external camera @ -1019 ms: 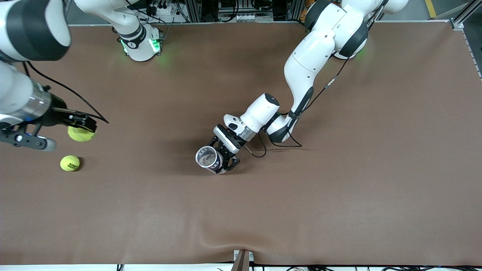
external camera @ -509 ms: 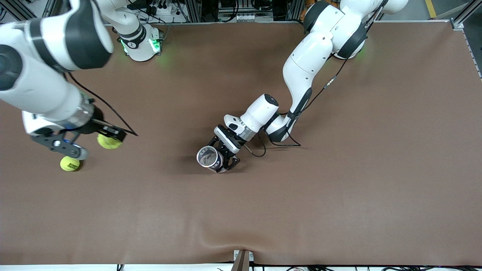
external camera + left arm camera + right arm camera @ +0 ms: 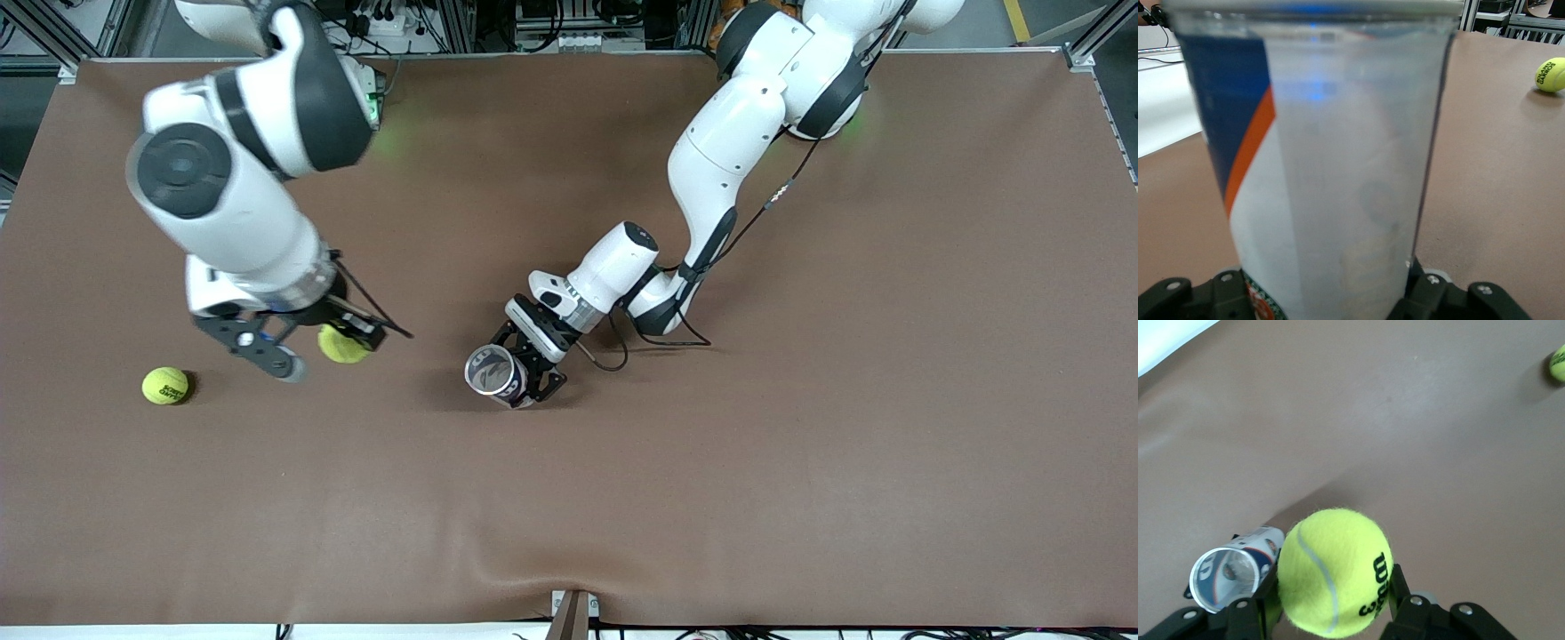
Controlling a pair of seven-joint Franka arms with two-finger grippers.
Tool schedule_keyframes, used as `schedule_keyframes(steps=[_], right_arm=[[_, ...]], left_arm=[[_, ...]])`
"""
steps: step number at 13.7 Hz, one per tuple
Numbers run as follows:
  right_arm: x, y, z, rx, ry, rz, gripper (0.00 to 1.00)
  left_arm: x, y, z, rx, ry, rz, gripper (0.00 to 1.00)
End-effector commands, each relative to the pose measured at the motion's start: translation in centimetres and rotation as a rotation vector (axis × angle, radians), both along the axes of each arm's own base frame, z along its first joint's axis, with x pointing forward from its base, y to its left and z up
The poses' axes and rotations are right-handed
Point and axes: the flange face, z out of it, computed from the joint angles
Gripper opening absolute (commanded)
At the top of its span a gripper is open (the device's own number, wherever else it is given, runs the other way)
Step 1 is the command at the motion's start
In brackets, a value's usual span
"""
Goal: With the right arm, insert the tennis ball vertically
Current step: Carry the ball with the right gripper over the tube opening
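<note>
A yellow tennis ball point(image 3: 340, 347) hangs in the air with my right gripper point(image 3: 348, 338) shut on it. In the right wrist view the ball point(image 3: 1335, 570) fills the space between the black fingers point(image 3: 1401, 590). It is over the table, off toward the right arm's end from a clear tube point(image 3: 492, 372) with a blue, orange and white label. The tube stands at mid-table with its open mouth up, and my left gripper point(image 3: 526, 373) is shut round its lower part. In the left wrist view the tube point(image 3: 1331, 167) fills most of the picture.
A second tennis ball point(image 3: 165, 385) lies loose on the brown table toward the right arm's end; it also shows in the left wrist view point(image 3: 1551, 73). The left arm's black cable point(image 3: 613, 351) trails on the table beside its wrist.
My right arm has carried its tennis ball from the right arm's end of the table toward the tube, passing the loose ball. The left arm and tube have stayed put.
</note>
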Motion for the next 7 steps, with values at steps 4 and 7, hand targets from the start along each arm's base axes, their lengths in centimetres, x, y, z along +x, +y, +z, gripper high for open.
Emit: schedule_keyframes(steps=[4,7], right_arm=[[0.2,8.2,-4.0,0.004,-0.040,-0.139,0.00],[-0.3,10.7,-6.0,-0.012,-0.033,-0.147,0.00]], left_arm=[[0.1,-0.1,-0.3,-0.016,0.004,0.014,0.76],[0.1,-0.1,-0.2,-0.017,0.002,0.014,0.76]])
